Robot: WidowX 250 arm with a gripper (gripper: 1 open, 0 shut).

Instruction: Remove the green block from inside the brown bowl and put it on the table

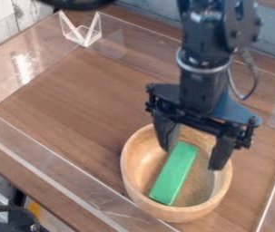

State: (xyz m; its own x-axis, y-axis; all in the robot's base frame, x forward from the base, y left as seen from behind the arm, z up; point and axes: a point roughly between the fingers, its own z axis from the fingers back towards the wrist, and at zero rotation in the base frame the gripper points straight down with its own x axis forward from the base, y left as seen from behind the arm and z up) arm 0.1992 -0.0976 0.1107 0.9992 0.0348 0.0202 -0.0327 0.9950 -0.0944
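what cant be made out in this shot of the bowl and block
- Far inner wall of the brown bowl: covered by the jaws.
- Arm above the wrist: cut off by the top edge.
- Clear object at the table's far corner: too blurred to identify.

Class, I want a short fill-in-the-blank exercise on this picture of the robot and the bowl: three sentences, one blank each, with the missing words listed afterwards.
1. The green block lies inside the brown ______.
2. The gripper hangs above the bowl with its jaws ______, holding nothing.
3. The bowl stands on a wooden ______ edged by clear walls.

Missing words: bowl; open; table
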